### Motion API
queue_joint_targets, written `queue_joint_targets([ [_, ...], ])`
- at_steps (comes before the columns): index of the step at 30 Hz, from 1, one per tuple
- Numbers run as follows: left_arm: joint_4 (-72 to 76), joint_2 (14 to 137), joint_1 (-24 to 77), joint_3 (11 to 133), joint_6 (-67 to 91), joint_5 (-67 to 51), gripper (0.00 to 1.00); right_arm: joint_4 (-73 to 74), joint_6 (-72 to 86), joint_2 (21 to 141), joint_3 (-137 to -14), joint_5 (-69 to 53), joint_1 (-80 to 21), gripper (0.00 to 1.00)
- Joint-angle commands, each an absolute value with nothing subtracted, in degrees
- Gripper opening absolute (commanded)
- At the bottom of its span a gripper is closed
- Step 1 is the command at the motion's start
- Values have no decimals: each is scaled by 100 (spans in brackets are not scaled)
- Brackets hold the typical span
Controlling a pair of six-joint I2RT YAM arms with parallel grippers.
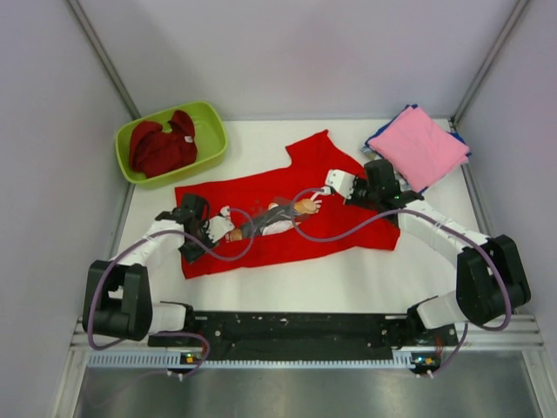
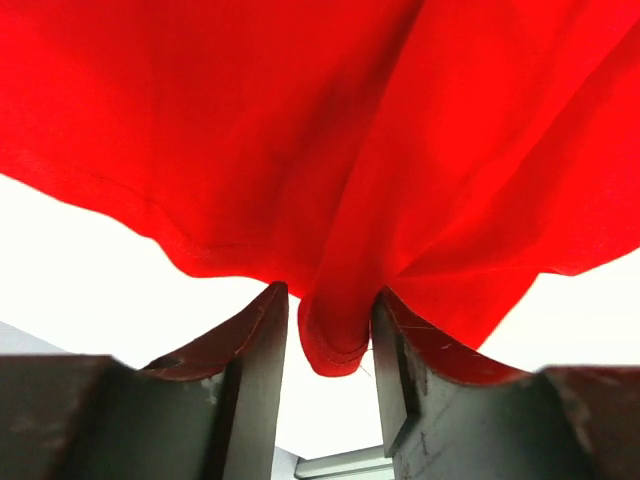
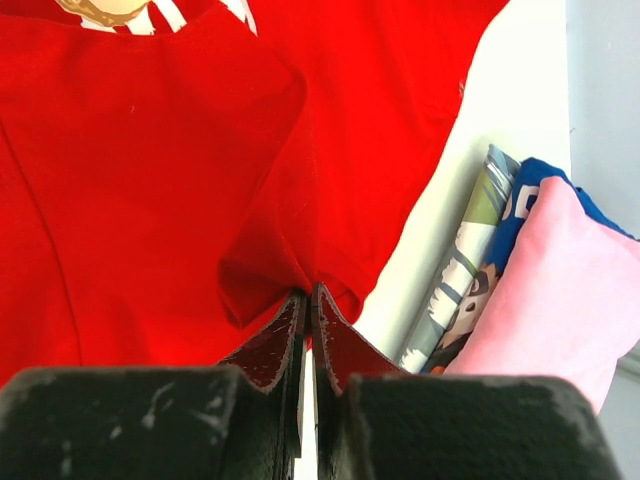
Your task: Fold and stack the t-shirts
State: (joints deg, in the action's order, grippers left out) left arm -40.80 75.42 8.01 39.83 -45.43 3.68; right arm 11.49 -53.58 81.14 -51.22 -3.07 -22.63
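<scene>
Red t-shirt (image 2: 300,150) between left hand (image 2: 330,298) fingers (image 2: 255,380)

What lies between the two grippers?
Top view: the red tee, its chest print midway. Only the right gripper pinches that tee.

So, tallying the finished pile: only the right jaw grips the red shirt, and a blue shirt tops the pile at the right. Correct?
No: a pink shirt tops the pile, with the blue shirt under it, as the top view shows. Only the right jaw grips the red shirt.
</scene>
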Motion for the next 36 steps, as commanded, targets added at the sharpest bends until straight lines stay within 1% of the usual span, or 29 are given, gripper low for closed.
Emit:
queue_joint_targets([
  [1, -3710, 7585, 773, 4263, -4456, 738, 45, 817, -5467, 8174, -5273, -545, -2188, 0],
  [5, -3166, 7681, 756, 4298, -4439, 1466, 52, 809, -5449, 8218, -5291, -527, -2188, 0],
  [12, -3076, 7980, 712, 4772, -4201, 1644, 58, 800, -5414, 8244, -5282, -519, -2189, 0],
  [14, -3295, 7998, 677, 4869, -4254, 1373, 58, 800, -5423, 8253, -5274, -510, -2188, 0],
  [17, -3944, 7840, 615, 4904, -4586, 373, 58, 791, -5432, 8270, -5291, -518, -2188, 0],
  [20, -3999, 7717, 615, 4764, -4825, -174, 58, 800, -5432, 8270, -5300, -554, -2188, 0],
  [23, -3859, 7883, 607, 4729, -4816, -62, 59, 791, -5458, 8305, -5291, -545, -2188, 0],
  [26, -3692, 8199, 571, 4737, -4816, 298, 58, 782, -5502, 8358, -5300, -475, -2180, 0],
  [31, -3560, 8595, 527, 4711, -4790, 361, 49, 774, -5677, 8437, -5352, -299, -2188, 0],
  [33, -3542, 8631, 527, 4650, -4799, 308, 41, 782, -5800, 8455, -5405, -290, -2180, 0],
  [34, -3525, 8631, 527, 4623, -4799, 290, 35, 774, -5862, 8464, -5431, -290, -2180, 0],
  [36, -3463, 8640, 519, 4579, -4781, 299, 18, 782, -6046, 8499, -5528, -308, -2180, 0],
])
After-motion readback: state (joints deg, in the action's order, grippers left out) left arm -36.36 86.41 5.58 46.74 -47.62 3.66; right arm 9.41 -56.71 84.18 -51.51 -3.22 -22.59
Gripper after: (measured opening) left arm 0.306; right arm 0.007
